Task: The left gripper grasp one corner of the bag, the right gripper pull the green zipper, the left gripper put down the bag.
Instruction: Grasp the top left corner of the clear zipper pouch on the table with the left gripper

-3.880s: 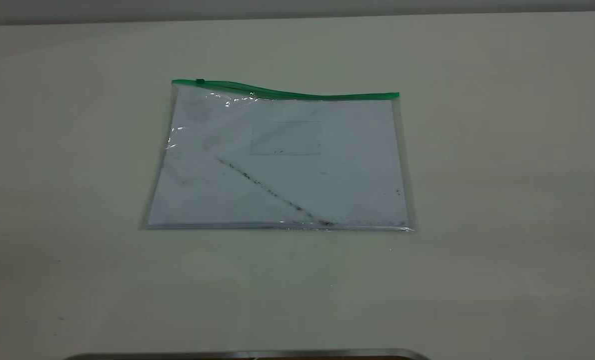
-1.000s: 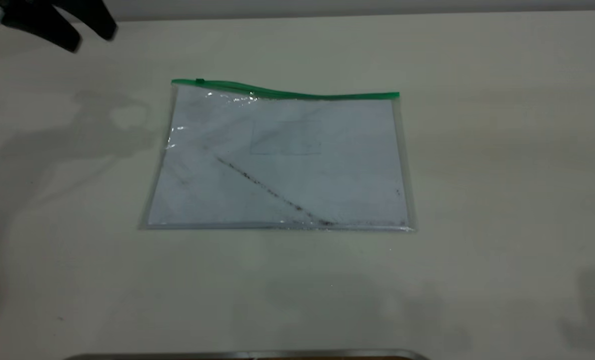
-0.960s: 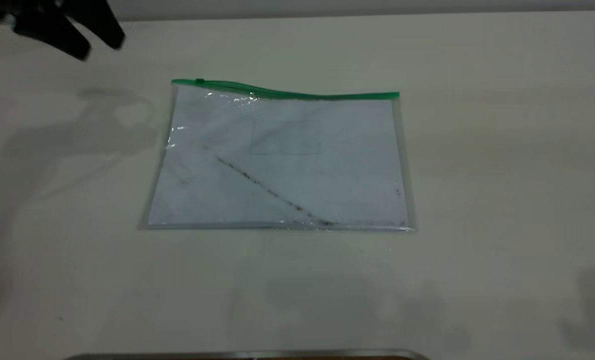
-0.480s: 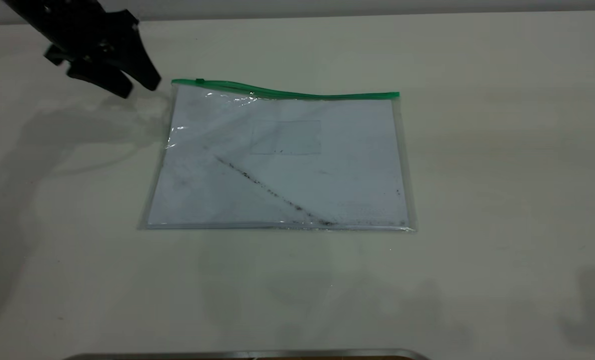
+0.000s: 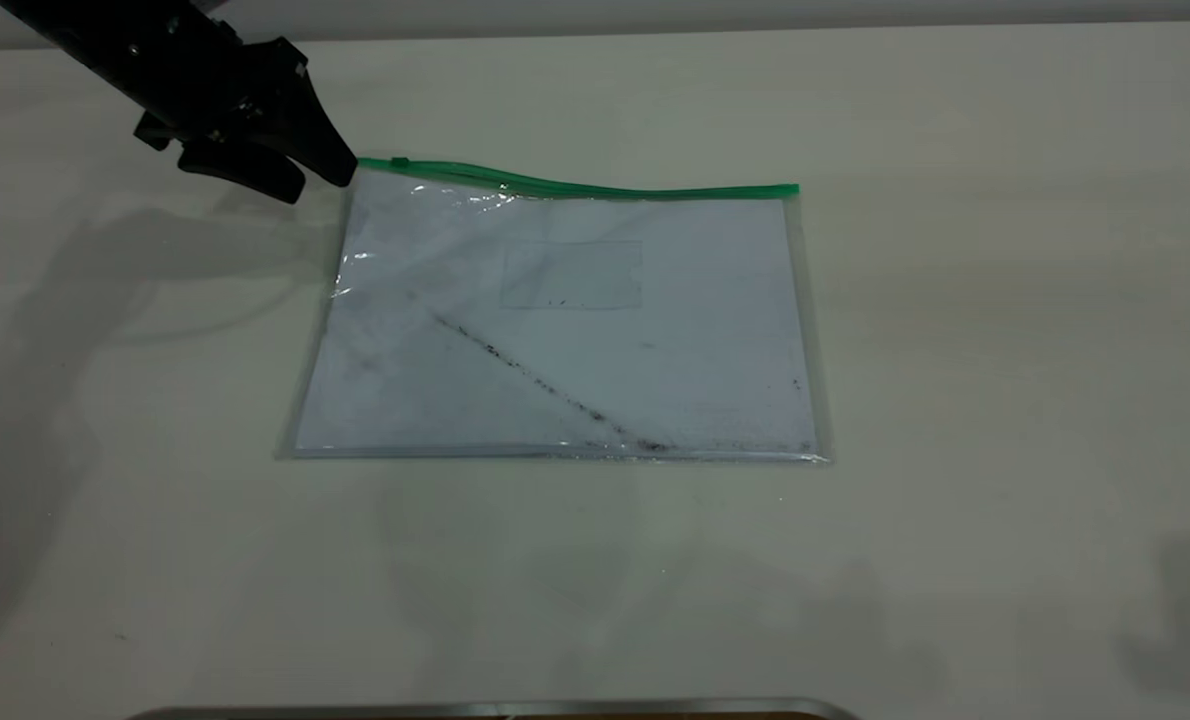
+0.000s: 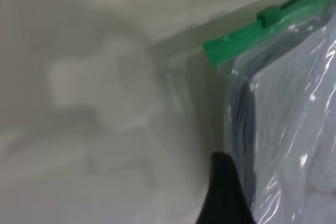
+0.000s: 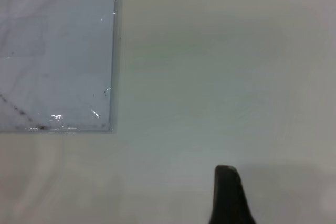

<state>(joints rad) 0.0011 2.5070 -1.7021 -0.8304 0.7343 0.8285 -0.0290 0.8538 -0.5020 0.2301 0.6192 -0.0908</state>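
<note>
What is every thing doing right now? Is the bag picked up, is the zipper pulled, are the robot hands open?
bag: lying flat on the table, not lifted.
green zipper: not pulled yet, a bit wavy along the far edge.
slider tab: at the end near the left gripper.
left gripper: open, at the bag's green corner, not gripping it yet.
right gripper: away from the bag, over bare table.
</note>
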